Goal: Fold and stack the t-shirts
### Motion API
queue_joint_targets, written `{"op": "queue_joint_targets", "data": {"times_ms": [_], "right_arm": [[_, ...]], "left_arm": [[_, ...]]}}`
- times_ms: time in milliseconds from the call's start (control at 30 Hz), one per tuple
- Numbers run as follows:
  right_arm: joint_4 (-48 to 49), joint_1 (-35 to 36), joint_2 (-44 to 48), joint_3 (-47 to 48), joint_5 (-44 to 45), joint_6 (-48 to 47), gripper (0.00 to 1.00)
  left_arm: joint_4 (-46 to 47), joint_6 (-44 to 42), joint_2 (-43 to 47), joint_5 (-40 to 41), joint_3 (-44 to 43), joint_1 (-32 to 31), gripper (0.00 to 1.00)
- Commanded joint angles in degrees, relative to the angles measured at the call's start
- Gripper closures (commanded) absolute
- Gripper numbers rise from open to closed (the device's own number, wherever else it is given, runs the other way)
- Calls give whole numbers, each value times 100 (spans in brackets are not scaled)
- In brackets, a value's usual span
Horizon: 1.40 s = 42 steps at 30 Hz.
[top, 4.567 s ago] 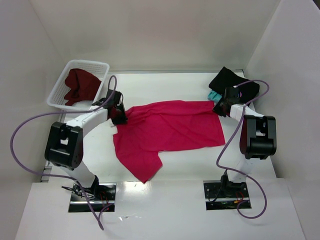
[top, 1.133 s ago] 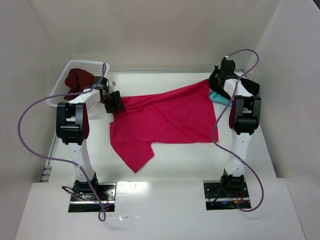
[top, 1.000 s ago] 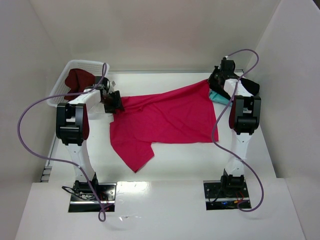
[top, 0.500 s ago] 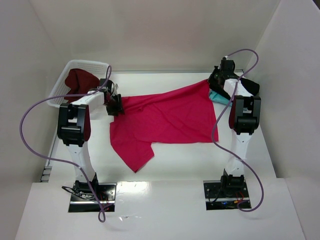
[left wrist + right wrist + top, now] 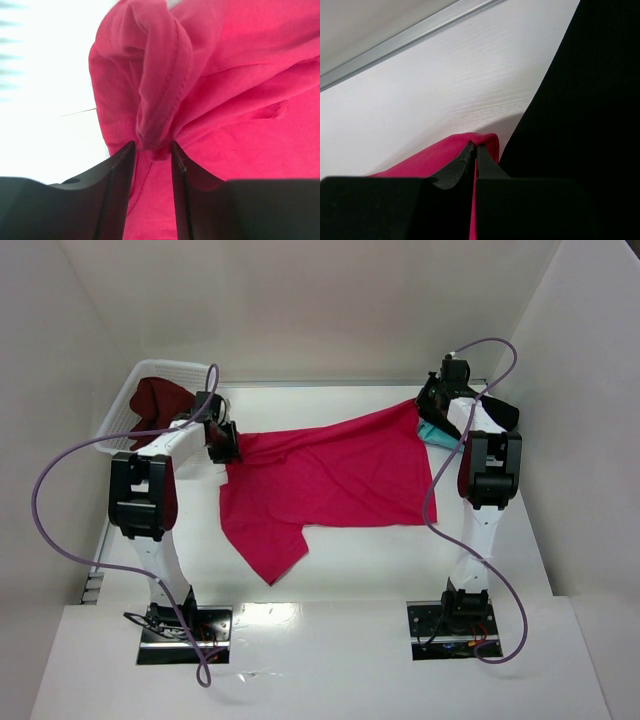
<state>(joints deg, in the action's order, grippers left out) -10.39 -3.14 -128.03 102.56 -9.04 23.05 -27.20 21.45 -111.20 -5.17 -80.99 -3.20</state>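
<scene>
- The crimson-pink t-shirt (image 5: 330, 485) lies spread across the middle of the white table (image 5: 380, 560). Its far right corner is lifted off the surface, and a loose flap trails toward the near left.
- The left gripper (image 5: 222, 440) is at the shirt's far left edge. In the left wrist view its jaws stand narrow, and a bunched hem fold of the crimson cloth lies loose between the parted fingertips (image 5: 131, 147), not gripped by them.
- The right gripper (image 5: 432, 405) is at the far right. Its fingers (image 5: 470, 155) are pressed together on the crimson shirt's raised corner, pinching it above the table.
- The black t-shirt (image 5: 500, 412) lies crumpled in the far right corner, just beside the right gripper.
- The teal t-shirt (image 5: 428, 432) shows only as a small patch under the right arm, so its shape cannot be made out.
- The maroon t-shirt (image 5: 155, 400) sits heaped inside the white lattice basket (image 5: 180, 364) at the far left, near the left gripper.
</scene>
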Motion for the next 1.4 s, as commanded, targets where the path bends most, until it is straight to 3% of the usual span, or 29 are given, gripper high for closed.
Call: {"op": "queue_joint_targets", "data": {"times_ms": [0,233,300,900,1200,1367], "right_arm": [[37,41,-64,247,51,-72,100],[37,41,-64,247,104,-125,100],[37,41,-64,247,104,-125,100],[37,41,-117,247,104,-125,100],[37,41,-117,247,104,-125,100],[37,41,-117,247,104,-125,100]], "left_arm": [[13,78,89,34,13,-75,58],[13,78,-25,-37,13,-128,55],[13,78,-25,-37,13,-128,50],[-40,131,-236,428,171,-242,51],[206,289,-236,482,347,-242,63],[259,342,-236,482,347,-295,79]]}}
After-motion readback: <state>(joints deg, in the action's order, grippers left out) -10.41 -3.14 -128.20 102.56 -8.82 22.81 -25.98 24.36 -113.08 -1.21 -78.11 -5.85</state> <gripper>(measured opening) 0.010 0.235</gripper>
